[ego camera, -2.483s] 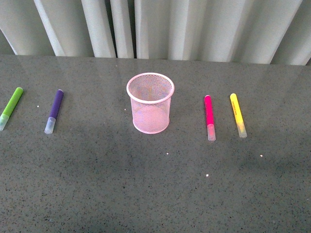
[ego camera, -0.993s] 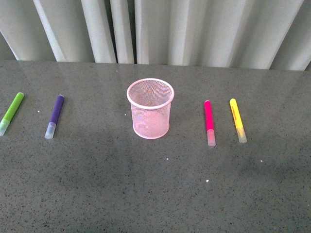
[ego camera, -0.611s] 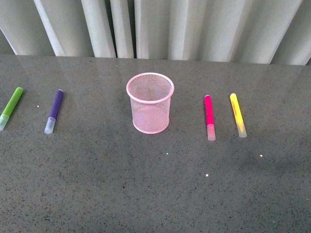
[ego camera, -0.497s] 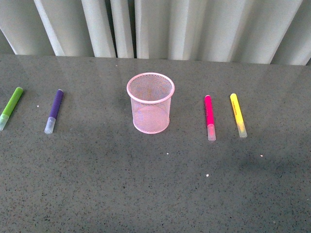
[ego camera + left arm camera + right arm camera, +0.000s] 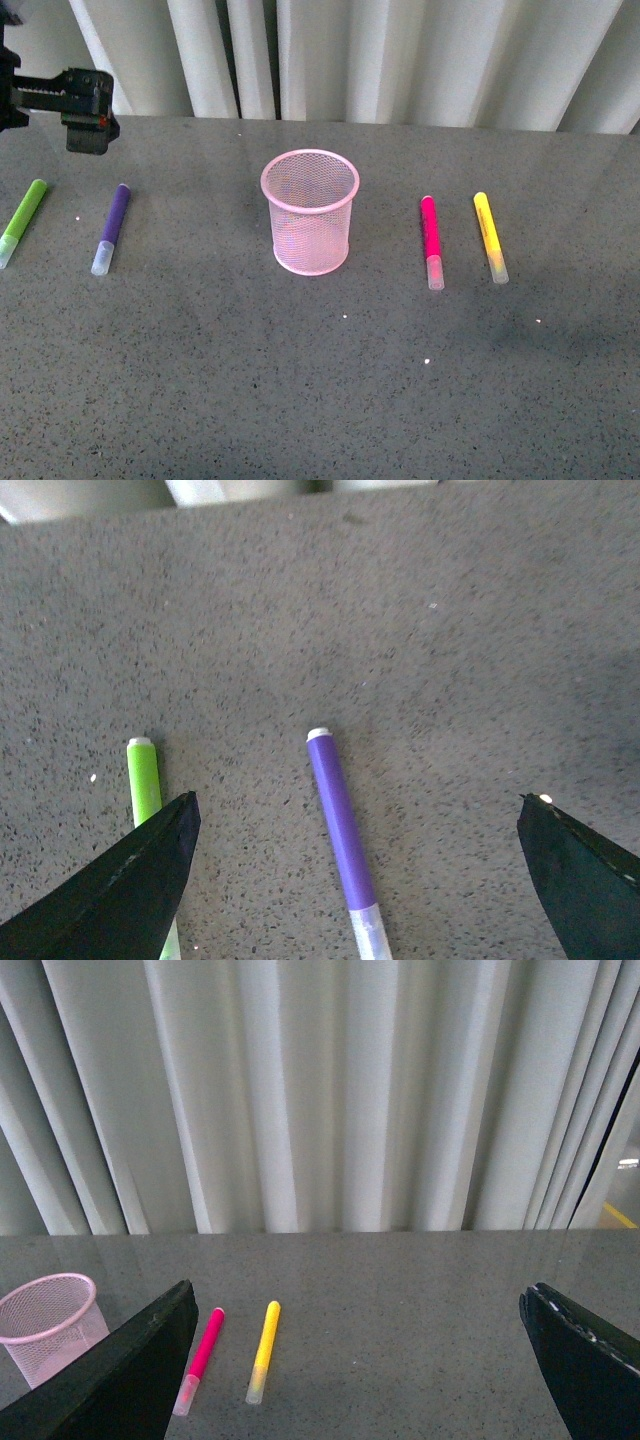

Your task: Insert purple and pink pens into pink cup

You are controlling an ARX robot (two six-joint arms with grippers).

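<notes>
The pink cup [image 5: 310, 212] stands upright mid-table, with nothing seen inside it. The purple pen [image 5: 112, 228] lies to its left, the pink pen [image 5: 431, 240] to its right, both flat with clear caps toward me. My left gripper [image 5: 85, 110] hangs open above the table, behind the purple pen. In the left wrist view the purple pen [image 5: 342, 830] lies between the spread fingers [image 5: 130, 890], untouched. My right gripper [image 5: 357, 1295] is open and empty, out of the front view. Its wrist view shows the pink pen [image 5: 200, 1358] and the cup [image 5: 50, 1325] at the lower left.
A lime-green marker [image 5: 22, 220] lies left of the purple pen, close to one left finger in the left wrist view [image 5: 145, 785]. A yellow marker [image 5: 490, 237] lies right of the pink pen. White curtains [image 5: 400, 60] hang behind the grey table [image 5: 330, 390].
My left gripper has come into the front view at the upper left. The pens, markers and cup lie where they were.
</notes>
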